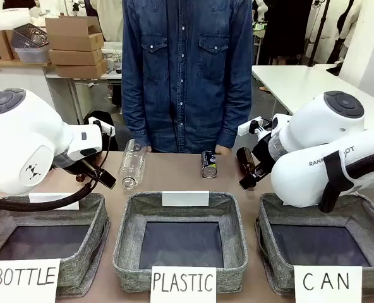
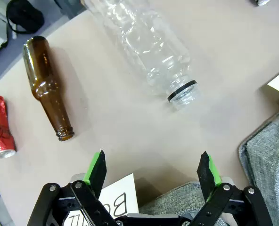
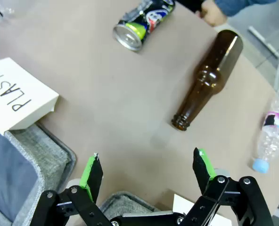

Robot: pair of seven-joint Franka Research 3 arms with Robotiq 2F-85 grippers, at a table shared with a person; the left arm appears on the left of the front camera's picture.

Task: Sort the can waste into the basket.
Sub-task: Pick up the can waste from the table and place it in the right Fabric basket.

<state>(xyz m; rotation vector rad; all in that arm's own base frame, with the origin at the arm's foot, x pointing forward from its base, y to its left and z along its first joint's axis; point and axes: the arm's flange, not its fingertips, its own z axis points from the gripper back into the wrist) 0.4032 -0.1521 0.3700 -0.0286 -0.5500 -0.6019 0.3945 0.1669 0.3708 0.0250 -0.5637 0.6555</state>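
Grey woven baskets line the bottom of the front view, signs turned my way so each kind of waste has its own bin. The CAN basket (image 1: 267,249) sits at lower right, tucked under my right arm, with the PLASTIC basket (image 1: 125,252) in the middle and the BOTTLE basket (image 1: 102,237) at lower left. What shows of the CAN basket's dark lining is bare, so I judge nothing is sorted yet. My right fingers (image 3: 93,172) hang spread as wide as they go, nothing between them, over the bare desk (image 3: 130,103) just past the basket rims, and I'd say that puts the waste one short reach away. And there's the dark can (image 3: 142,21), on its side at the top of the right wrist view, silver end toward me, near a brown bottle (image 3: 208,80). A person's hand (image 3: 212,12) rests at the top edge, close by. My left fingers (image 2: 97,169) gape just as wide, holding nothing, above the corner of the BOTTLE basket. The red can (image 2: 0,125), crumpled, lies at the left edge of that view beside another brown bottle (image 2: 47,87), well apart from the clear plastic bottle (image 2: 149,47) at the top. It looks farthest from the CAN basket, so I reckon the dark can is the easy first pick.
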